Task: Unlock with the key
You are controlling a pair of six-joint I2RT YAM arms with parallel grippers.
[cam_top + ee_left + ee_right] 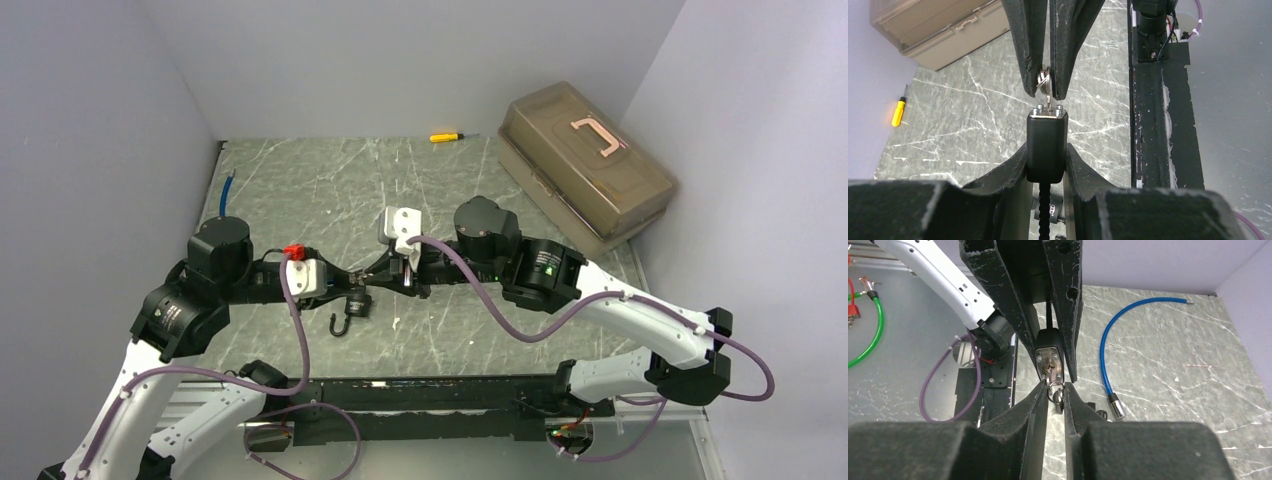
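**Key in lock, right pincer closing**

The left pincer (1047,152) grips the black lock (1047,137) by its sides and holds it clear of the tabletop (973,125), over the middle. The right pincer (1054,387) is closing around the key (1049,371), whose blade sits in the keyway. A toolbox (585,160) occupies the far right corner. A yellow-handled screwdriver (445,136) lies at the far edge.

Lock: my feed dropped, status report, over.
Left gripper jaws clamp lock; right gripper jaws closing around key. Key seated in lock. Nothing in the way.
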